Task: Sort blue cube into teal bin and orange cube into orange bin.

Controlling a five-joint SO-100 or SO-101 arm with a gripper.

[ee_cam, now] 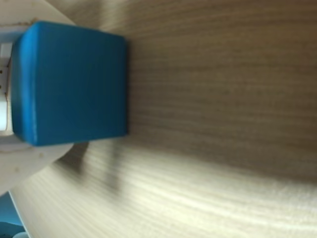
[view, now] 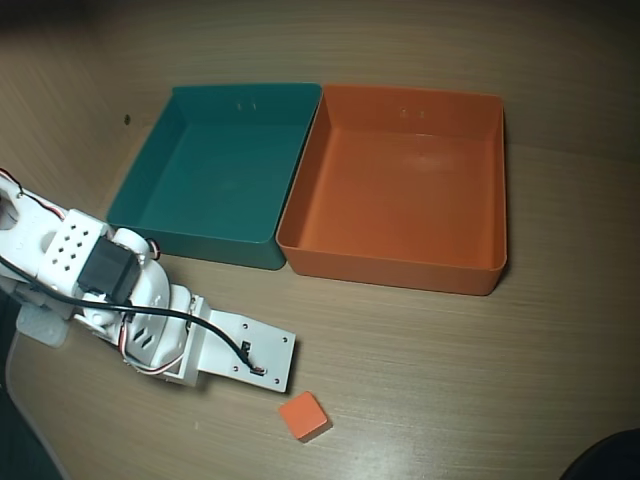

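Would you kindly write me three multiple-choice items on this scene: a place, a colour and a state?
1. The orange cube lies: A in the teal bin; B on the table; C in the orange bin.
2. The cube in the wrist view is: A blue; B orange; C green.
3. The bins are: A empty; B full; C stacked.
B: it sits on bare wood. A: the blue cube fills the view's left. A: teal bin and orange bin show bare floors.

Light wood-grain tabletop [view: 420,380], brightly lit from above.
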